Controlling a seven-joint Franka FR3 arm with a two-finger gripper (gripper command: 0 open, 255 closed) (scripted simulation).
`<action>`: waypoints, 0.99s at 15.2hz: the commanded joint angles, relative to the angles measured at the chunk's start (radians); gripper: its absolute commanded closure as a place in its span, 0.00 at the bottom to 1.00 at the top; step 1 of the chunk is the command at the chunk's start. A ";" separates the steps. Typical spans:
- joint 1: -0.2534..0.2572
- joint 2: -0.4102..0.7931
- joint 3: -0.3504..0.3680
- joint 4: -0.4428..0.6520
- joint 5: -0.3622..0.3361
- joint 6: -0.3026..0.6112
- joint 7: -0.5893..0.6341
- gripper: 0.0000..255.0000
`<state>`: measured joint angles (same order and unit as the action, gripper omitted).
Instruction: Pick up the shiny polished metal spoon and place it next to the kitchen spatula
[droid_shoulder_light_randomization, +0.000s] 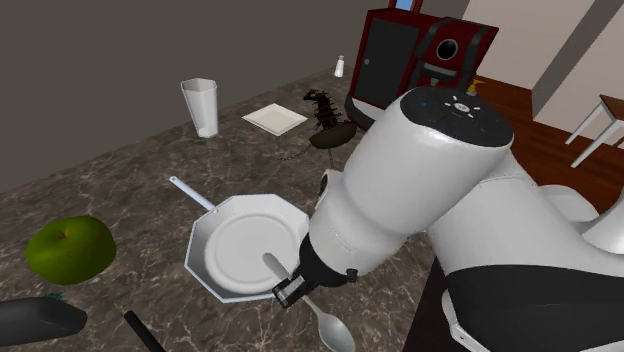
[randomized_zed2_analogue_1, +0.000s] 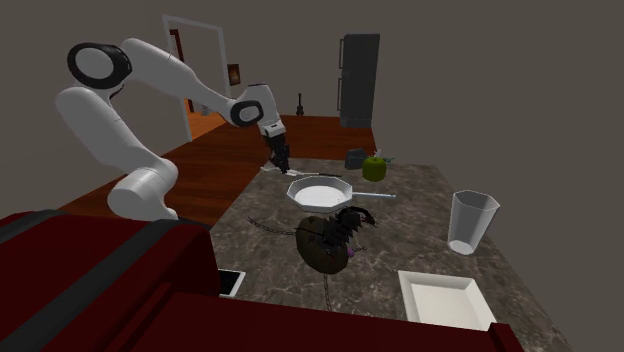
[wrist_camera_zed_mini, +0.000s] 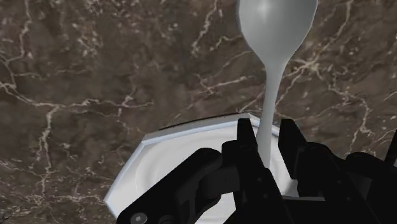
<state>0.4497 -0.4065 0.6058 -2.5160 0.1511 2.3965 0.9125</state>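
The dark veined stone counter (droid_shoulder_light_randomization: 120, 190) carries everything here. A deep red appliance (droid_shoulder_light_randomization: 400, 50) stands at its far corner, on the shoulder view's right. My white arm (droid_shoulder_light_randomization: 430, 170) bends down over the counter's near edge, beside my stand.

A white eight-sided plate (droid_shoulder_light_randomization: 200, 235) lies close to that near edge. A green apple (droid_shoulder_light_randomization: 68, 248) sits toward the counter's end on the shoulder view's left, well apart from the plate. A clear cup (droid_shoulder_light_randomization: 200, 105) stands upright near the far edge by the wall. A flat white square dish (droid_shoulder_light_randomization: 274, 118) lies just beside it, toward the appliance.

The grey spoon (droid_shoulder_light_randomization: 335, 328) is at the near edge. Its bowl is out over bare stone and its handle reaches back across the plate's rim. My pincer (wrist_camera_zed_mini: 267, 130) is open around that handle, one black finger (wrist_camera_zed_mini: 245, 137) on each side of it, just above the plate's edge. I cannot tell whether the spoon's bowl rests on the stone or is raised off it. A small white shaker (droid_shoulder_light_randomization: 340, 67) stands beside the appliance.
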 joint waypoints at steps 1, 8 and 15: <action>0.016 -0.006 0.040 0.012 0.004 -0.015 0.055 1.00; 0.051 0.005 0.197 0.072 0.002 -0.056 0.252 1.00; 0.027 0.063 0.295 0.067 -0.036 0.005 0.352 1.00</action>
<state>0.4804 -0.3510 0.8926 -2.4410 0.1195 2.3860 1.2574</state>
